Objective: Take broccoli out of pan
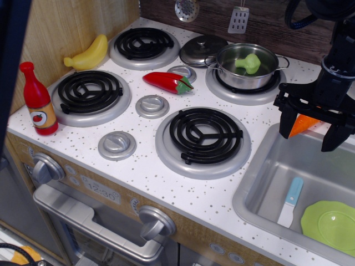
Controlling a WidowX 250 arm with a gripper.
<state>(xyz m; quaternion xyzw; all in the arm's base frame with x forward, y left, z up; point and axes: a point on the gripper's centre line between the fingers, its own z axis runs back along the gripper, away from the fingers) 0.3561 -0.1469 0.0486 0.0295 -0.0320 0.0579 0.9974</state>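
The light-green broccoli (248, 63) lies inside the shiny steel pan (247, 76), which stands on the back right burner. My gripper (310, 134) is at the right, over the edge between the counter and the sink, well to the right of and nearer than the pan. Its two black fingers (287, 121) point down and stand wide apart with nothing between them. An orange object (302, 125) shows behind the fingers.
A domed steel lid (201, 50) lies left of the pan. A red pepper (167, 82), a yellow banana (89, 55) and a red ketchup bottle (39, 101) are on the stove top. The sink (260, 188) holds a lime-green plate (331, 225) and a blue-handled spatula (290, 201).
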